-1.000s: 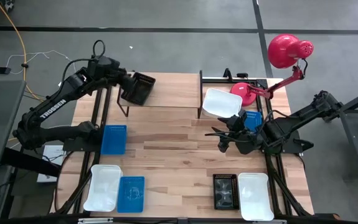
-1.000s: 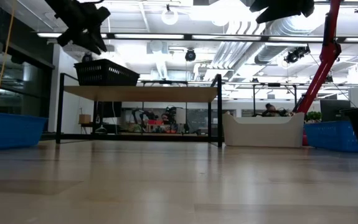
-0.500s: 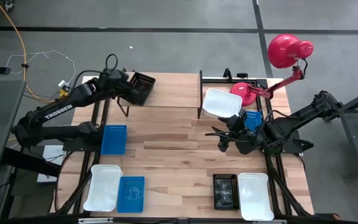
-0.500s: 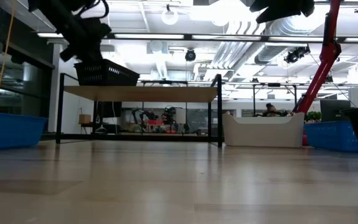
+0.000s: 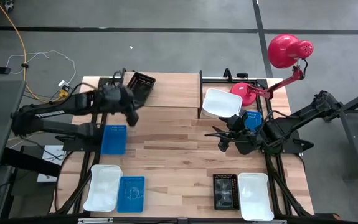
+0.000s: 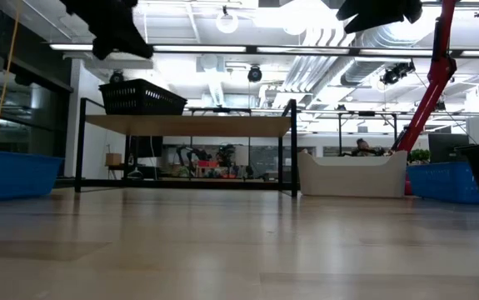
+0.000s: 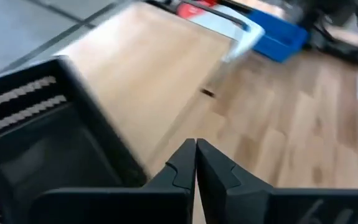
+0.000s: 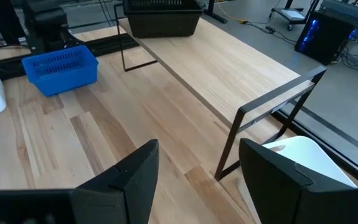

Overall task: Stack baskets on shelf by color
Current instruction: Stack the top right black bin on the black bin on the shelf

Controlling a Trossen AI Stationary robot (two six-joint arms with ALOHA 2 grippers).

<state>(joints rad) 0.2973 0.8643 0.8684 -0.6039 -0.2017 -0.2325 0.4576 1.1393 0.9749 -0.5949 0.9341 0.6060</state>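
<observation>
A black basket rests flat on the left end of the shelf; it also shows in the low view. My left gripper hovers shut just off the shelf's near-left corner, clear of the black basket. My right gripper waits open above the table at the right, with nothing between its fingers. A white basket lies by the shelf's right legs, and a blue basket sits beside it.
A blue basket lies at mid-left. Along the near edge lie a white basket, a blue one, a black one and a white one. A red lamp stands at the far right.
My left gripper has drawn back from the black basket and swung toward the table's near edge, ending just off the shelf's near-left corner. The black basket stays on the shelf's left end.
</observation>
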